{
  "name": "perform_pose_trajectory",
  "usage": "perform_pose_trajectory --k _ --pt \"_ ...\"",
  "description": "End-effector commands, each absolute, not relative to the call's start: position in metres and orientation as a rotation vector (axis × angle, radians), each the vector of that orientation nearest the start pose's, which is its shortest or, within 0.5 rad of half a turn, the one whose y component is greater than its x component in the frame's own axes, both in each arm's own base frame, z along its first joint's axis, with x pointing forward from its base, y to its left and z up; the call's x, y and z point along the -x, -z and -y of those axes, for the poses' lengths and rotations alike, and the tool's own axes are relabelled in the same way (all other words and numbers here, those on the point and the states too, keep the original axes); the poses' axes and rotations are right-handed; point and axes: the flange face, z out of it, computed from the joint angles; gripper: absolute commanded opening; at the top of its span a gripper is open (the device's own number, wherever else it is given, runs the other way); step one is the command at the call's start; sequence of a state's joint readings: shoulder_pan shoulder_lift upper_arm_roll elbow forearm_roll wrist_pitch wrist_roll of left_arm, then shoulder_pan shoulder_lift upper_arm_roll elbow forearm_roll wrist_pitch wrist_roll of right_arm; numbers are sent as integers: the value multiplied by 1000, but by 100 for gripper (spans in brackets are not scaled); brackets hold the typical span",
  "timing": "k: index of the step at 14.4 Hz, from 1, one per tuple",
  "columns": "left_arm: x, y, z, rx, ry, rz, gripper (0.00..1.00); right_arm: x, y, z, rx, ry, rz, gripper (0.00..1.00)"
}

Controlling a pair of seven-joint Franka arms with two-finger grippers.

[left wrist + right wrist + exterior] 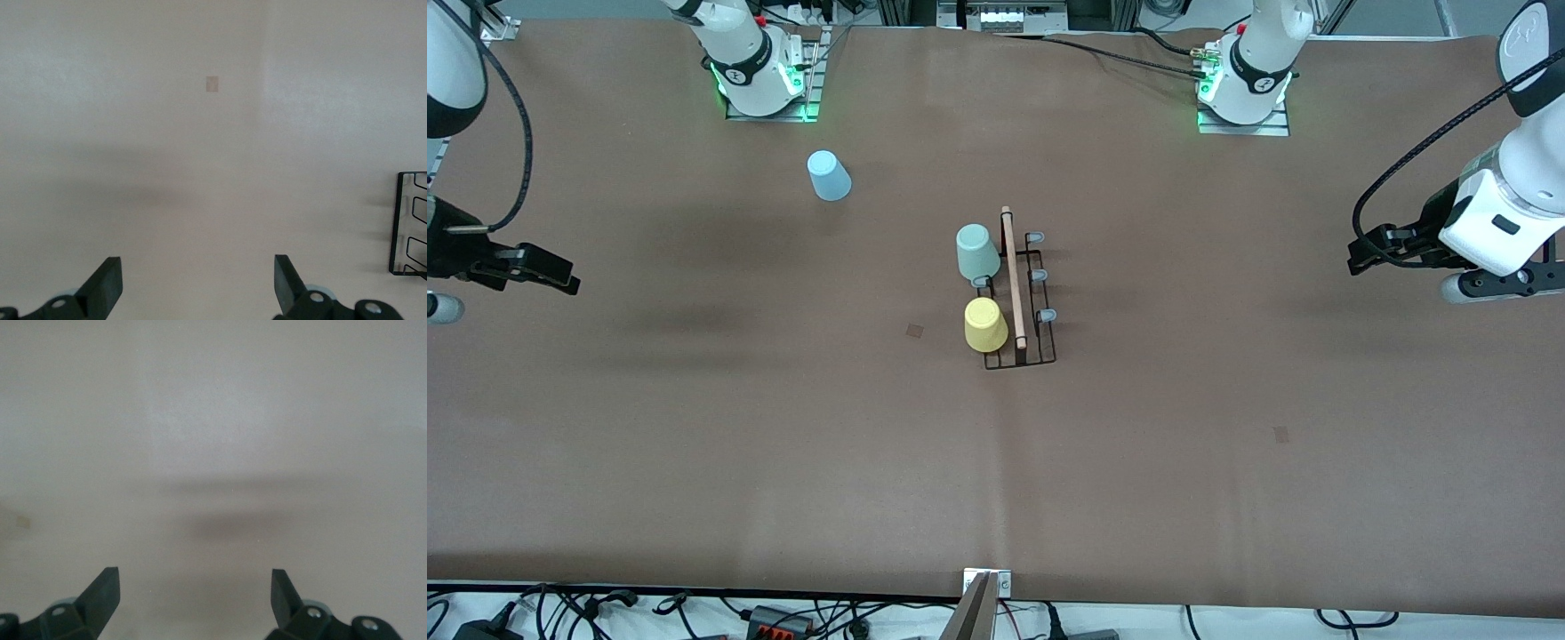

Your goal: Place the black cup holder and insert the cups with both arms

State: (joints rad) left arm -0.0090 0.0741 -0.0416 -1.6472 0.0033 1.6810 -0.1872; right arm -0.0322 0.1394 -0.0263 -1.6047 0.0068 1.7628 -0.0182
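Holder (1021, 298) sits mid-counter (1138, 462), upright, so the placing step looks done. Green cup (977, 252) and yellow cup (985, 324) are both upside down on pegs along the row toward the right arm's end, green farther from the front camera, yellow nearer. The three pegs on the row toward the left arm's end are bare. I judge two of three cups are in.

Blue cup (829, 175) is left: upside down on the counter, well apart from the holder, toward the right arm's end and close to the right arm's base. It is closer to the right claw (538, 268) than to the left claw (1374, 250), so the right arm looks like the natural one to fetch it.

The right claw hangs over bare counter at its own end, well apart from the blue cup and the holder, fingers (100, 593) spread, holding nothing. Its wrist view shows only counter under it.

The left claw hangs over bare counter at its end, well apart from the holder, fingers (103, 283) spread, empty. Its wrist view catches just the holder's wire base at the picture's edge. Both arms look pulled back and parked wide.
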Motion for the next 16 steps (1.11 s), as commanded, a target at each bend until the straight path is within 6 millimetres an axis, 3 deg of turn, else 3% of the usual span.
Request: perform_pose_trajectory --k 1,3,4,16 --pt "-581 -561 27 3110 -61 218 100 -569 -553 32 3150 60 -24 100" --pt "-581 -560 26 3110 -63 218 100 -547 -560 28 3149 55 -48 100" --pt "-581 -560 26 3110 -63 218 100 -546 -565 26 3152 69 -43 100" --pt "-581 -560 26 3113 -64 202 100 -546 -561 31 3152 23 -21 100"
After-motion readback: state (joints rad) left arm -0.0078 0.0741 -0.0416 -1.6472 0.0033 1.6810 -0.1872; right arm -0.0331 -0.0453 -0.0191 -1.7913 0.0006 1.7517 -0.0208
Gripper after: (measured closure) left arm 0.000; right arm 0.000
